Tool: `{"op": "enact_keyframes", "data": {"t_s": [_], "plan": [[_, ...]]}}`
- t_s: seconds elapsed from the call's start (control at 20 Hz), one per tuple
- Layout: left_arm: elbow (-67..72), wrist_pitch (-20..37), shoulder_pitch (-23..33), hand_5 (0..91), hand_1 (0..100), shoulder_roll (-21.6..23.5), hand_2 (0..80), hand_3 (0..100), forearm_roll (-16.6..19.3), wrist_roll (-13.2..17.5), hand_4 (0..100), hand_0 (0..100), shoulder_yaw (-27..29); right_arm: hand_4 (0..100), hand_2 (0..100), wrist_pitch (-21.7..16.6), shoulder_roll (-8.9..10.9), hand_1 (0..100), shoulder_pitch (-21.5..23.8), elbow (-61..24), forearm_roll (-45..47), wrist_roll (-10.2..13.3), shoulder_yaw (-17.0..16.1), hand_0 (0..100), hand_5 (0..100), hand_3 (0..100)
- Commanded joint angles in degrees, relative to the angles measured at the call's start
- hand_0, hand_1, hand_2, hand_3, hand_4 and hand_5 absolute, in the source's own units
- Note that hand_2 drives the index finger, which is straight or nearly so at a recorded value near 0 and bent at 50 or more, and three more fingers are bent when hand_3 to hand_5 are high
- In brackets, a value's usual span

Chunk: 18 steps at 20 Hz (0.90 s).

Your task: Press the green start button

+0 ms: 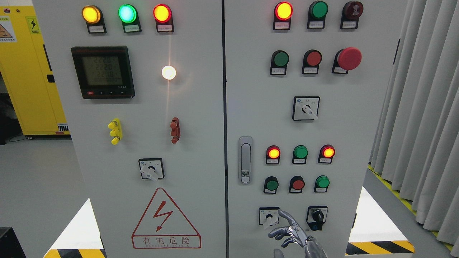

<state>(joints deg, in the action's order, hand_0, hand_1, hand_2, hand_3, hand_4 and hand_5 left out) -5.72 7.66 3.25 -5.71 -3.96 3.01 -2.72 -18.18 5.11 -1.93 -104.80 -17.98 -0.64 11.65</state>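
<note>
The grey control cabinet (330,129) fills the view. On its right door, one green push button (280,58) sits in the upper row beside a red button (313,58). A second green button (271,185) sits in the lower row next to a red one (297,184). My right hand (284,229) rises from the bottom edge, below that lower row and just in front of a white rotary switch (269,216). Its index finger (285,216) is stretched up and left while the other fingers are curled, holding nothing. It touches no button. The left arm is out of view.
A large red mushroom stop button (349,58) projects at the upper right. A black selector switch (317,216) sits right of the hand, and a door latch (245,159) to the left. Lit lamps top both doors. Grey curtains (423,118) hang at the right; a yellow cabinet (25,71) stands at the left.
</note>
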Motion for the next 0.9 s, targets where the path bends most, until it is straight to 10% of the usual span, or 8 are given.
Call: {"op": "enact_keyframes", "data": {"t_s": [0.0, 0.85], "plan": [[0.0, 0.0, 0.0, 0.0, 56, 0.0, 0.0, 0, 0.0, 0.0, 0, 12, 0.0, 14, 0, -0.2, -0.01, 78, 1.1, -2.9, 2.8, 0.5, 0.7, 75, 12, 8], [0.0, 0.0, 0.0, 0.0, 56, 0.0, 0.0, 0, 0.0, 0.0, 0, 12, 0.0, 12, 0, -1.4, -0.10, 78, 1.5, -3.5, 2.7, 0.1, 0.9, 73, 9, 8]]}}
